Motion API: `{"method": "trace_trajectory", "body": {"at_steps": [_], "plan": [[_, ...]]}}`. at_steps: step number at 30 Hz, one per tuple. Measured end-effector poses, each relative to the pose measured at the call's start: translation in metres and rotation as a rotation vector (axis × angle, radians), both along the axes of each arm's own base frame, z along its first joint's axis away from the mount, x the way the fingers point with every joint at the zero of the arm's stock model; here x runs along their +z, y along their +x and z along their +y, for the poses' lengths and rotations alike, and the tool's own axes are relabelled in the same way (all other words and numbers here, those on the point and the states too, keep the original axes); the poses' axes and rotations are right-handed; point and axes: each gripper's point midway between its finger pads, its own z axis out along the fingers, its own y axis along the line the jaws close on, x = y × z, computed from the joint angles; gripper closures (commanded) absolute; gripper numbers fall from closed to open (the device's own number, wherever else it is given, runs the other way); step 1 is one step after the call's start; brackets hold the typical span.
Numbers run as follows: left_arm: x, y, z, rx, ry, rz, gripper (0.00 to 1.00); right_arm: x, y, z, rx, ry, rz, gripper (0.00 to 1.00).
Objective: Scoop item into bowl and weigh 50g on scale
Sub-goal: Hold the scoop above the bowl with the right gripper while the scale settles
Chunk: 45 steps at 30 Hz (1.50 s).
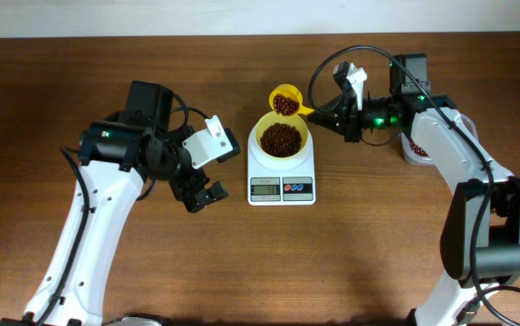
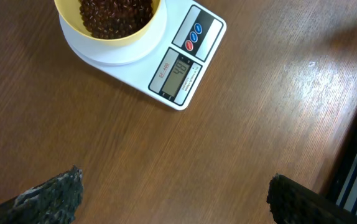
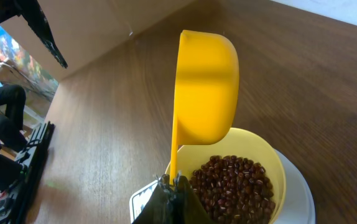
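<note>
Firmly, my right tool [image 1: 336,112] gripping the scoop [image 1: 285,101] handle, beans [image 1: 281,139] in the bowl [image 1: 306,136] on the scale [image 1: 281,188], my left tool [image 1: 203,197] wide open, left of it.

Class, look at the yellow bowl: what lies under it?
The white kitchen scale, its display and buttons showing in front. The platform's middle is hidden by the bowl.
</note>
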Motion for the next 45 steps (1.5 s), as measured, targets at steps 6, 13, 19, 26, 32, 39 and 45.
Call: {"method": "trace_trajectory", "body": {"at_steps": [6, 13, 19, 26, 32, 39, 45], "plan": [[0.0000, 0.0000, 0.0000, 0.000, 0.000, 0.000, 0.01, -0.0004, 0.0001, -0.0001, -0.001, -0.002, 0.000, 0.96], [0.0000, 0.0000, 0.0000, 0.000, 0.000, 0.000, 0.01, 0.0003, -0.0011, 0.0004, 0.004, 0.006, 0.003, 0.96], [-0.0001, 0.0000, 0.0000, 0.000, 0.000, 0.000, 0.01, -0.0025, 0.0012, -0.0005, -0.005, -0.008, -0.004, 0.96], [0.0000, 0.0000, 0.0000, 0.000, 0.000, 0.000, 0.01, -0.0028, 0.0013, -0.0005, -0.005, -0.008, -0.003, 0.96], [-0.0001, 0.0000, 0.0000, 0.000, 0.000, 0.000, 0.01, -0.0034, 0.0014, -0.0005, -0.005, -0.008, -0.002, 0.96], [-0.0001, 0.0000, 0.0000, 0.000, 0.000, 0.000, 0.01, -0.0034, 0.0014, -0.0005, -0.005, -0.008, -0.002, 0.96], [0.0000, 0.0000, 0.0000, 0.000, 0.000, 0.000, 0.01, -0.0034, 0.0014, -0.0005, -0.005, -0.008, -0.002, 0.96]]}}
